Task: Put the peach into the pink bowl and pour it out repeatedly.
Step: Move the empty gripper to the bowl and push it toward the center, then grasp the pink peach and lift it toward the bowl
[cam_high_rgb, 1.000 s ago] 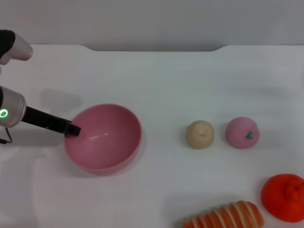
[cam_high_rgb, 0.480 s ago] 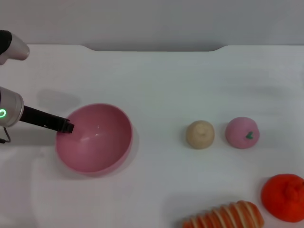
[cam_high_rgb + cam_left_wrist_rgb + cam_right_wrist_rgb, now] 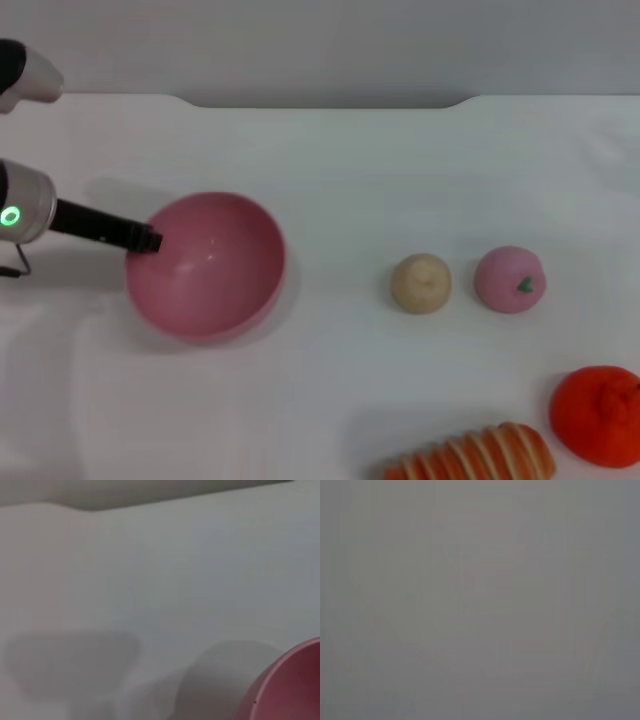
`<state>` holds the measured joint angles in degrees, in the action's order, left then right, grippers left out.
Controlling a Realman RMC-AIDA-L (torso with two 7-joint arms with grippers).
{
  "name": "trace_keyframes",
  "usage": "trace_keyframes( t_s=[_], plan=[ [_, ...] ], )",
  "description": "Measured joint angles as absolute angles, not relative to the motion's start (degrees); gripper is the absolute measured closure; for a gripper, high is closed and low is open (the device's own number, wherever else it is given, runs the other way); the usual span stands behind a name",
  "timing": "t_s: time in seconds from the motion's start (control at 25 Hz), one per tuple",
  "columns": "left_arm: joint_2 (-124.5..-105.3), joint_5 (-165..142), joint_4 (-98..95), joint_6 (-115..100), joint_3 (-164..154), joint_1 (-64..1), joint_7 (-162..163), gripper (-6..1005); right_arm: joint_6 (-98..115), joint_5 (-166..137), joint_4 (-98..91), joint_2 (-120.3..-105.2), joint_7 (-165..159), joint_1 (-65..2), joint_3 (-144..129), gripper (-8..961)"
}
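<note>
The pink bowl is empty and sits left of the middle of the white table, tipped slightly so its opening faces up and right. My left gripper comes in from the left edge and is shut on the bowl's left rim. A piece of the bowl's rim also shows in the left wrist view. The peach, pink with a small green leaf mark, rests on the table to the right, well apart from the bowl. My right gripper is out of view; its wrist view shows only a flat grey.
A beige bun-like lump sits just left of the peach. An orange tangerine lies at the front right and a striped orange-and-cream bread at the front edge. The table's back edge runs along the top.
My left gripper has dragged the bowl to the left and then a little towards the back of the table. The peach, the lump and the other foods have not moved.
</note>
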<state>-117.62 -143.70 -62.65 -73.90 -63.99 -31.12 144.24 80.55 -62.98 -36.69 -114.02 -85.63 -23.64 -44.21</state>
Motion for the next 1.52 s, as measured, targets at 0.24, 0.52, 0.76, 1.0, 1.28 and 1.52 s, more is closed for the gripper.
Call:
trace_keyframes(
  t_s=[0.24,0.52,0.76,1.0,1.28,1.52],
  plan=[
    [-117.46,-141.56,-63.82,-78.79,-59.78,-35.91,144.60,954,89.76,-91.44,-59.59,-111.96,-106.56,-26.90,-44.22,355],
    [-117.48,-141.36,-67.64,-83.89,-57.97,-40.48,145.33,954,90.94,-129.01,-69.97,-114.80,-118.47,-35.05,-48.74,353],
    [-117.50,-140.90,-67.92,-84.26,-57.87,-43.05,146.38,954,89.31,-147.25,-67.41,-118.89,-121.03,-38.91,-53.96,354],
    [-117.68,-140.76,-67.29,-84.16,-57.88,-44.81,147.30,954,82.48,-147.38,-61.43,-118.85,-122.66,-39.31,-59.51,354],
    [-117.74,-140.73,-66.59,-84.30,-58.40,-45.75,147.80,954,77.24,-147.81,-55.17,-118.64,-123.76,-40.63,-61.08,355],
    [-117.84,-140.60,-66.53,-84.47,-58.44,-45.79,148.16,954,76.87,-150.93,-53.60,-118.57,-124.48,-40.63,-62.52,353]
  ],
)
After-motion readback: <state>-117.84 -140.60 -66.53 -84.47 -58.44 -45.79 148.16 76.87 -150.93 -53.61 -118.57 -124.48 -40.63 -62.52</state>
